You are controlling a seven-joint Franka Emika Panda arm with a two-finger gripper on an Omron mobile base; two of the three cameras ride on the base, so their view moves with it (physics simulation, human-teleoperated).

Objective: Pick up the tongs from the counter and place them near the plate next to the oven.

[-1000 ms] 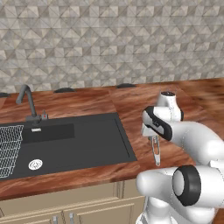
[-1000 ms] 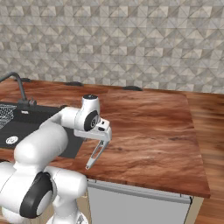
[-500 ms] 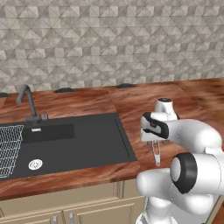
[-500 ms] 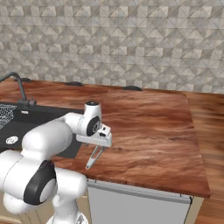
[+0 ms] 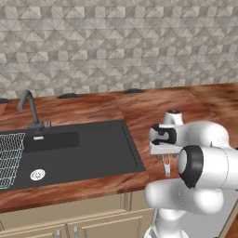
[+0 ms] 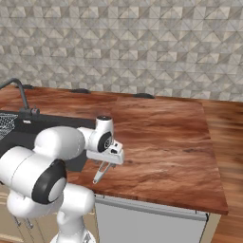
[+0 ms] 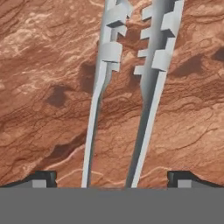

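As the tongs (image 7: pixel 127 96) lie flat on the worktop (image 6: pixel 171 137) just under the claw (image 7: pixel 111 177), their two long arms run straight away from it, both passing between its two tips, which stand wide apart with nothing gripped; I judge a straight descent would straddle both arms

The tongs (image 7: pixel 127 100) lie on the counter (image 6: pixel 166 137), near its front edge, just right of the sink (image 5: pixel 79 151); the gripper (image 7: pixel 111 177) hangs directly over them, one fingertip either side; the faucet (image 5: pixel 30 109) stands behind the sink.
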